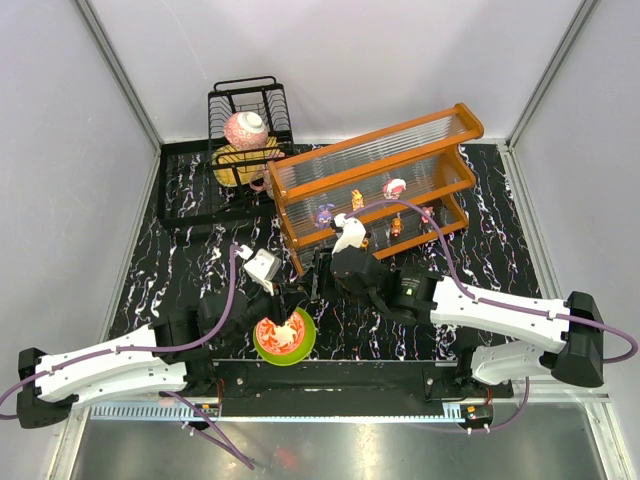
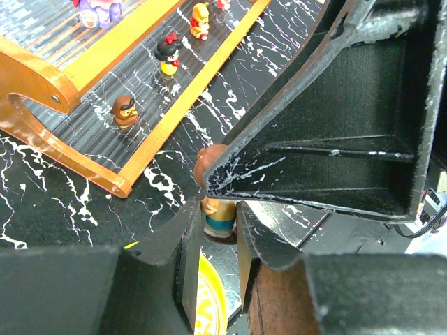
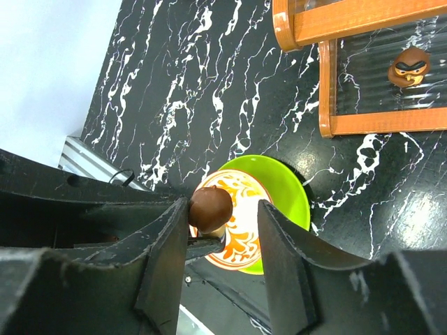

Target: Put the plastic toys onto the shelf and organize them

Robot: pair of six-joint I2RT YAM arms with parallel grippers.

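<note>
My left gripper (image 2: 215,234) is shut on a small toy with a brown round head and teal band (image 2: 218,218), held above the table in front of the shelf. My right gripper (image 3: 223,230) is open, its jaws on either side of that toy's brown head (image 3: 211,208), which touches its left finger. In the top view both grippers meet, the left gripper (image 1: 297,295) and the right gripper (image 1: 318,280). The orange-framed shelf (image 1: 370,175) holds several toys on its tiers: purple (image 1: 324,213), yellow (image 1: 357,200) and pink-and-white (image 1: 394,187) on the middle one, and a brown one (image 3: 408,66) on the lower.
A green-rimmed patterned bowl (image 1: 285,338) lies under the grippers near the table's front edge and shows below the toy in the right wrist view (image 3: 279,188). A black wire dish rack (image 1: 250,110) with crockery stands at the back left, beside the shelf.
</note>
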